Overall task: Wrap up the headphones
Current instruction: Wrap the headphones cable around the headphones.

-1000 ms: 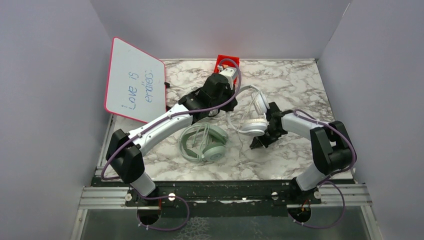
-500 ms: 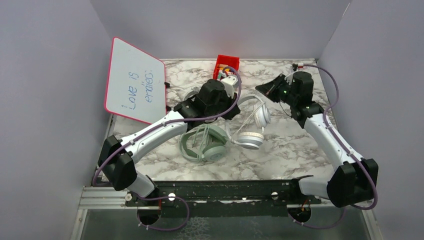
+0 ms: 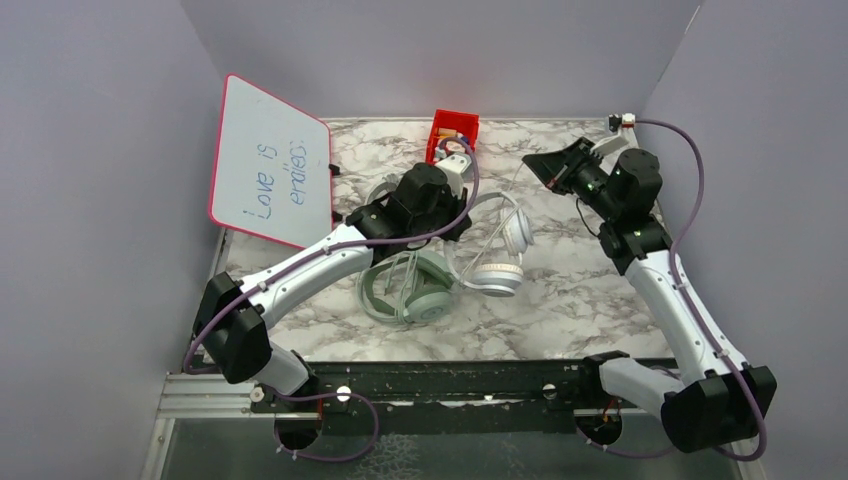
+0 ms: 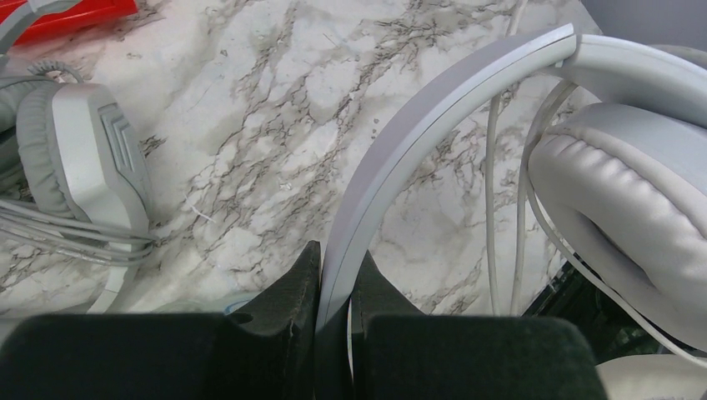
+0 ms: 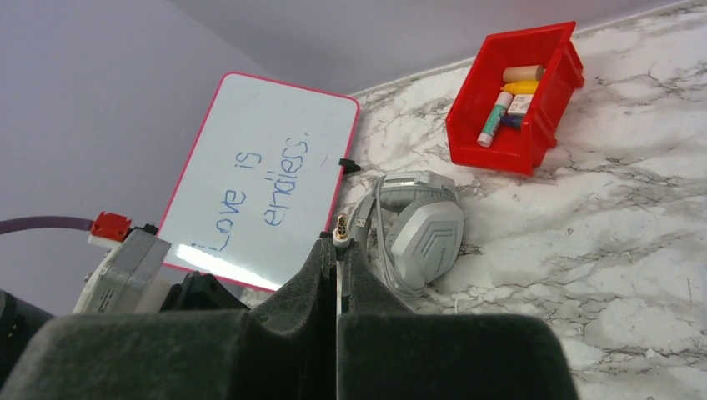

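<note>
The plain white headphones (image 3: 503,250) hang in the air over mid-table. My left gripper (image 3: 460,222) is shut on their white headband (image 4: 417,133), and one padded ear cup (image 4: 621,208) fills the right of the left wrist view. Held high at the back right, my right gripper (image 3: 530,162) is shut on the gold-tipped plug (image 5: 340,225) of a thin white cable (image 4: 492,208) that runs down to these headphones. The mint-green headphones (image 3: 410,287) lie in front of the left arm. The grey-white headphones (image 5: 421,229) rest with bundled cable near the whiteboard, partly hidden behind the left arm in the top view.
A pink-framed whiteboard (image 3: 272,162) leans on the left wall. At the back stands a red bin (image 3: 453,130) holding small tubes. Grey walls close in the marble table (image 3: 580,290) on three sides.
My right arm has swung up from beside the white headphones at front centre to the back right, carrying the cable plug. The left gripper keeps its hold on the headband and has shifted slightly.
</note>
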Tool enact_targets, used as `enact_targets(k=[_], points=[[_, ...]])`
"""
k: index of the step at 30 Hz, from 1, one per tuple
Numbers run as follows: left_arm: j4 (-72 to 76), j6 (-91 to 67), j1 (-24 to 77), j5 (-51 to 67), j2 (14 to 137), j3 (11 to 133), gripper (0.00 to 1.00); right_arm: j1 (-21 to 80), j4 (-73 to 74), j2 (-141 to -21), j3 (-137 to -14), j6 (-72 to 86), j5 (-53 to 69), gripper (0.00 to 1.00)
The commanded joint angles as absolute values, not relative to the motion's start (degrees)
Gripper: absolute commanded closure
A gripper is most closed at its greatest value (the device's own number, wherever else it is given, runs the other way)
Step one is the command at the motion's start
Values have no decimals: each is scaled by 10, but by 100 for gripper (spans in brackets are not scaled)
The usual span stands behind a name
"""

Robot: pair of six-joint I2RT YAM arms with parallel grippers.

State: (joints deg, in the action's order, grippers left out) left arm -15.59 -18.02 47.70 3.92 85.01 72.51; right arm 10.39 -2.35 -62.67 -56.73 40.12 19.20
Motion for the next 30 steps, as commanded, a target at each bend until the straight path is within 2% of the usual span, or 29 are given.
enact_targets(k=[1, 10, 15, 20, 30], points=[[-145, -189, 478, 13, 835, 734, 100, 102, -47, -608, -589, 360, 231, 99], [-155, -188, 479, 15, 860, 762, 100, 101, -2, -602, -628, 232, 358, 99], [-160, -182, 479, 10, 866, 770, 100, 101, 113, -597, -663, 154, 346, 99], [-171, -173, 479, 24, 882, 788, 100, 101, 170, -610, -698, 96, 426, 99], [-191, -152, 478, 28, 896, 839, 100, 104, 223, -634, -704, 71, 508, 99]])
